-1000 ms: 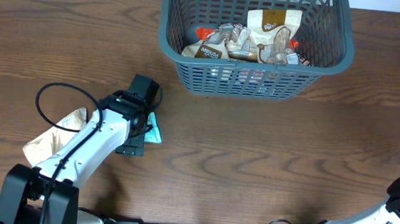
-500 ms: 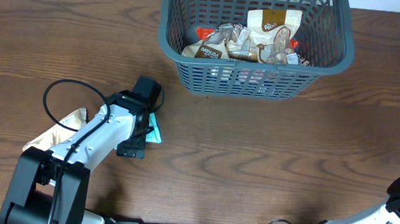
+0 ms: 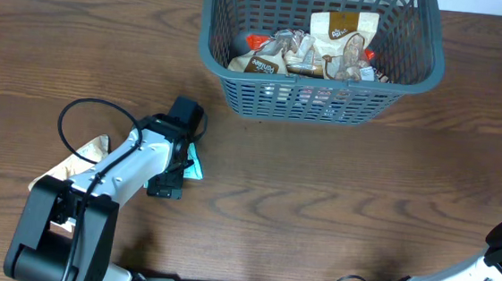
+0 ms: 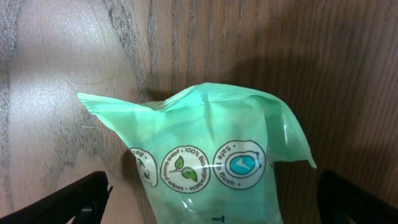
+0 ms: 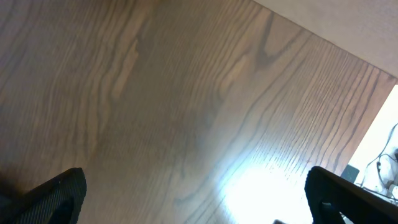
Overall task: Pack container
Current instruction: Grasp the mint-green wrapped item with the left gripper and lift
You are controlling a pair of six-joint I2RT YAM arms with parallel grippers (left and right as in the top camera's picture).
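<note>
1. Dark wood tabletop (image 3: 337, 183) carries the basket (image 3: 326, 101) at its far edge, right of centre, with snack packets (image 3: 330, 44) lying inside.
2. The left claw (image 4: 221, 198) sits well apart from the basket, nearer and to the left of its front-left corner. Its jaws are spread wide, one on either side of a green packet (image 4: 205, 143), and neither tip touches it in view.
3. The right claw (image 5: 202, 196) is also spread wide over bare wood, far from the basket.
4. Only the overhead view shows the basket, a tan packet (image 3: 48, 187) beside the left arm, and a sliver of the green packet.
5. Only the left wrist view shows that packet's crimped top and round printed seals.
</note>
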